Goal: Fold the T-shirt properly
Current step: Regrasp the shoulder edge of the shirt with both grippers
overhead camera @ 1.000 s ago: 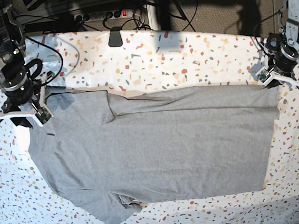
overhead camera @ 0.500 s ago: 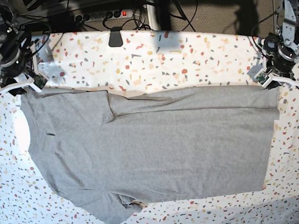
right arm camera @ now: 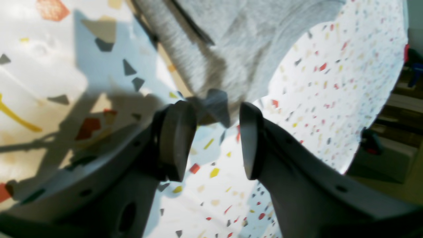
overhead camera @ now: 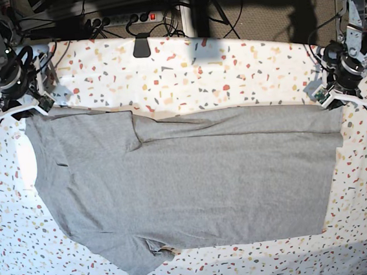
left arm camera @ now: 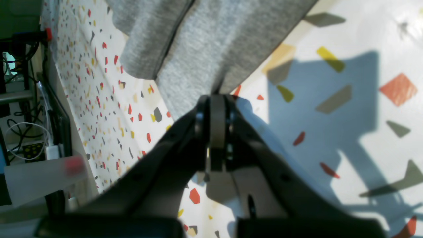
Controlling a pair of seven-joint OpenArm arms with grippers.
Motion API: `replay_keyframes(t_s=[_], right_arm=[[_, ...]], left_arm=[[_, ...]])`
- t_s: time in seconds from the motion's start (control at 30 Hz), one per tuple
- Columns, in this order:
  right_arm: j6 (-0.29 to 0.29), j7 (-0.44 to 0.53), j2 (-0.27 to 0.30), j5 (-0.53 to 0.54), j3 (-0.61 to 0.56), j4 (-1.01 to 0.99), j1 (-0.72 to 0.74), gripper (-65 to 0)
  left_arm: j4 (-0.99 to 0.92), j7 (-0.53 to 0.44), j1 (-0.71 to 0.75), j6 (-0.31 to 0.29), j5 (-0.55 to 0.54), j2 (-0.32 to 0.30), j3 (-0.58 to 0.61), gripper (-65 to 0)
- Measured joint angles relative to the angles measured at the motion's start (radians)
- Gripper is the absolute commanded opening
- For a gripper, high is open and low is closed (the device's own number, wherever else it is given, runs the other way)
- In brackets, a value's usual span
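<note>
The grey T-shirt (overhead camera: 188, 182) lies spread flat on the speckled cloth, plain side up, with its far edge folded over in a narrow band. My left gripper (overhead camera: 343, 98) is at its far right corner. In the left wrist view this gripper (left arm camera: 214, 99) is shut, and the T-shirt (left arm camera: 205, 43) hem creases into its tips. My right gripper (overhead camera: 18, 109) hovers at the shirt's far left corner. In the right wrist view this gripper (right arm camera: 214, 135) stands open, and a point of the T-shirt (right arm camera: 238, 49) reaches just to the gap without being gripped.
The white speckled cloth (overhead camera: 229, 68) covers the whole table. A black clip (overhead camera: 141, 47) sits at the back edge, with a power strip (overhead camera: 126, 18) and cables behind it. The table's front edge runs just below the shirt's lower sleeve (overhead camera: 143, 261).
My right gripper has come down from above the shirt's left shoulder and moved toward the back left corner; that corner now lies stretched out flat. The left gripper has hardly moved.
</note>
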Motion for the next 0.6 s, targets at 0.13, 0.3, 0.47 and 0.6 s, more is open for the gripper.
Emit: replay_keyframes(t_s=[0.13,0.3,0.47,0.6], right_arm=[[0.0,0.012,0.0,-0.008,-0.024,-0.045,0.02,-39.1],[-0.001,0.015,-0.001,-0.008,-0.061,-0.089,0.065,-39.1],[-0.007,0.018,0.001,-0.012,-0.104,-0.117,0.117,-39.1],[-0.007,0.017,0.002,-0.016,-0.136,-0.129,0.15,-39.4]], left_arm=[[0.0,0.0,0.0,0.0,-0.001,0.0,0.0,-65.0],[0.0,0.0,0.0,0.001,-0.001,0.0,0.0,-65.0],[0.0,0.0,0.0,0.001,-0.001,0.0,0.0,-65.0],[0.0,0.0,0.0,0.001,-0.001,0.0,0.0,-65.0]])
